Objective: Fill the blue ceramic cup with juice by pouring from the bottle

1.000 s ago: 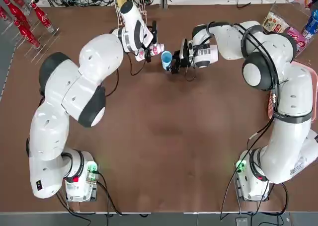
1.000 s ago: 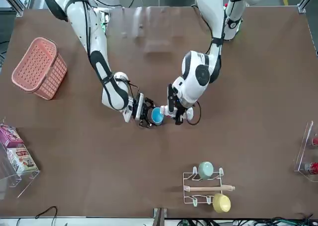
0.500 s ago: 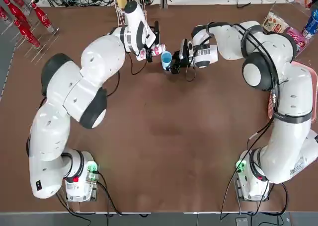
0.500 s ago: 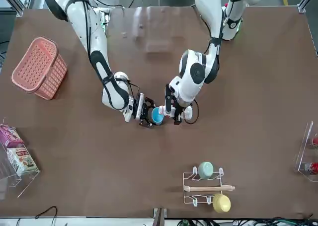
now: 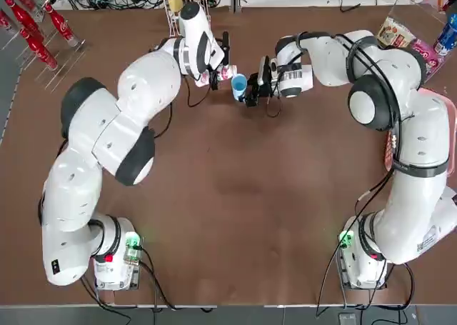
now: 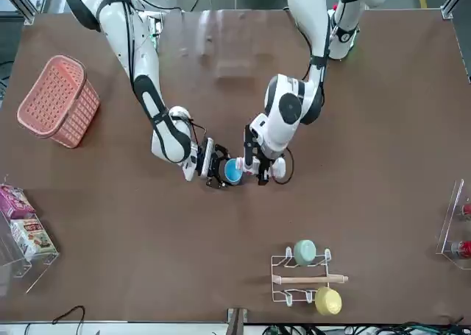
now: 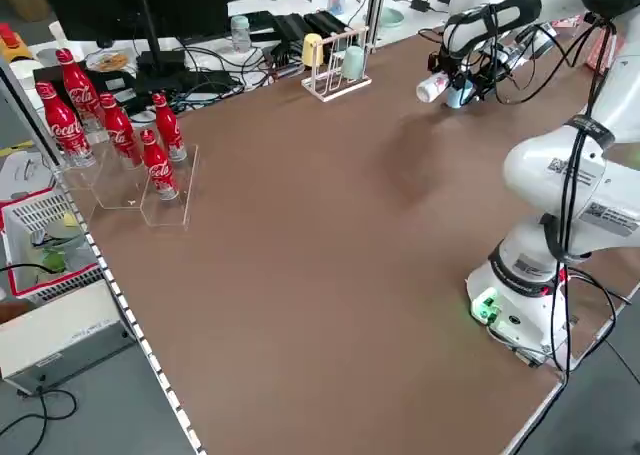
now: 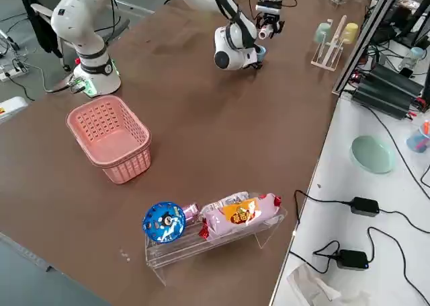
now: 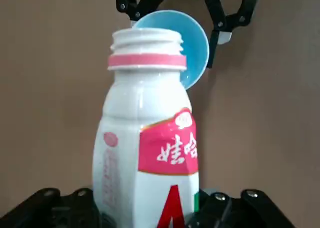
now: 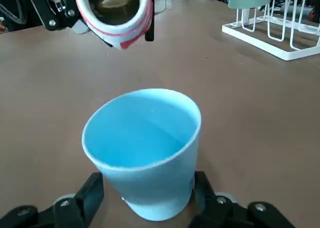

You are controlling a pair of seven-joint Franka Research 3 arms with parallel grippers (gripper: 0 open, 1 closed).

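White plastic and pink label fill the left wrist view: the left claw (image 9: 150, 208) is pinched on the lower body of the bottle (image 9: 147, 138), which lies tipped with its open, capless mouth aimed at the blue ceramic cup (image 9: 187, 45). From overhead the bottle (image 5: 223, 73) sits just beside the cup (image 5: 239, 86), its neck close to the rim but not clearly over it. The right claw (image 10: 150, 208) is clamped on the cup's base, one dark finger (image 10: 82, 193) on each side, holding the cup (image 10: 145, 148) a little tilted just above the brown surface (image 5: 235, 196).

The bottle looks light and thin-walled, so I judge it will flex if squeezed harder; the low grip on the labelled section is sound, since it leaves the neck free and keeps the wrist clear of the cup. The smooth label may slip as the tilt grows. The cup is glazed, stiff and breakable, slick against the fingers, and narrower at the foot, so a hold there needs steady pressure. No juice is visible inside the cup.

Beyond the cup, away from the arms' bases, stands a wire rack (image 5: 187, 3) carrying a mint-green cup (image 6: 304, 251).
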